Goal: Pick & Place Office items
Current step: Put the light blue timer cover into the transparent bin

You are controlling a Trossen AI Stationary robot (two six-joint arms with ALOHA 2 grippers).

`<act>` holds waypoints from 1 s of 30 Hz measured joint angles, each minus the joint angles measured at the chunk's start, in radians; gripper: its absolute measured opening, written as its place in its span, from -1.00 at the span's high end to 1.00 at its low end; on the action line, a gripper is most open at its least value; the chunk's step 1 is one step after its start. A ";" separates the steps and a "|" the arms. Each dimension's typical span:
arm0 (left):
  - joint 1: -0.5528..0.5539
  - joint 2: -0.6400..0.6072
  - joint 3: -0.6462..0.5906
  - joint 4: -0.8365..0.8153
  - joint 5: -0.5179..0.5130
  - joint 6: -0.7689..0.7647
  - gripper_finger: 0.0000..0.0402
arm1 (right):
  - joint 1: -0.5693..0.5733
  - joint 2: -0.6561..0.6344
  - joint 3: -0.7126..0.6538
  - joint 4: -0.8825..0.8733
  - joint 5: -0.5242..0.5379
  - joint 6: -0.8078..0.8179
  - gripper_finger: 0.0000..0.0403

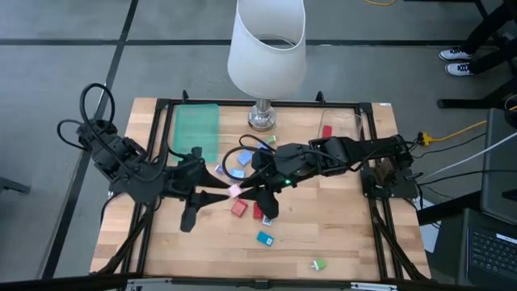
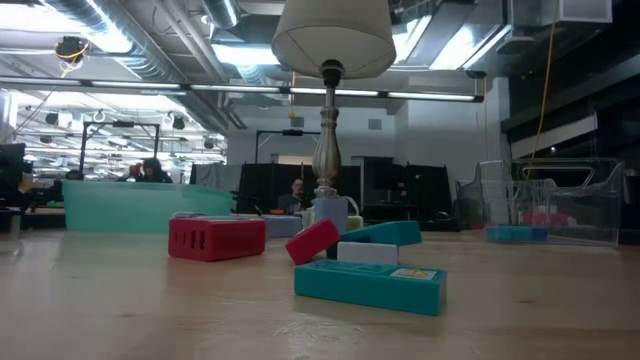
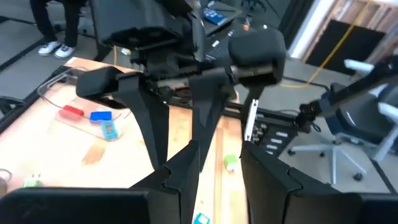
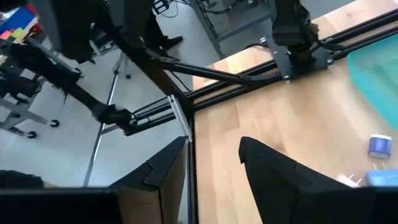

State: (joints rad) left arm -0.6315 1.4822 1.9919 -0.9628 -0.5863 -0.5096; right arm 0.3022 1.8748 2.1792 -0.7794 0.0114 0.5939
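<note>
Small office items lie scattered mid-table: red pieces [image 1: 239,208] [image 2: 215,238], a teal block [image 1: 265,238] [image 2: 370,285] and a green-white piece [image 1: 319,264] near the near edge. My left gripper [image 1: 212,192] [image 3: 221,177] reaches in from the left, open, beside the pink piece. My right gripper [image 1: 266,204] [image 4: 211,168] comes from the right with its fingers pointing down, closed on the pink piece. In the left wrist view the right gripper's fingers [image 3: 149,124] stand apart.
A lamp [image 1: 262,117] stands at the far middle of the table. The flat green tray [image 1: 198,129] lies far left. A clear bin [image 1: 343,129] [image 2: 560,205] at far right holds red and blue pieces. More blue pieces [image 1: 245,159] lie near the lamp's base.
</note>
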 joint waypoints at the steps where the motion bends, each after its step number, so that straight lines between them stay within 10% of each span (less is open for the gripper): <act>1: -0.002 0.000 0.000 -0.006 0.007 -0.003 0.44 | 0.001 0.000 0.000 0.000 -0.004 0.000 0.18; 13: 0.021 0.049 0.000 -0.177 0.117 -0.087 0.44 | -0.020 0.048 0.001 -0.198 -0.121 -0.073 0.18; 22: -0.138 0.055 -0.005 -0.156 -0.196 -0.165 0.44 | -0.018 0.031 -0.105 -0.468 0.033 -0.258 0.18; 30: -0.358 0.034 -0.200 -0.154 -0.493 -0.594 0.44 | 0.003 -0.057 -0.538 -0.005 -0.174 -0.245 0.18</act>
State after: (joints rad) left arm -0.9894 1.5158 1.7921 -1.1168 -1.0792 -1.1033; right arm 0.3055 1.8182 1.6413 -0.7848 -0.1630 0.3491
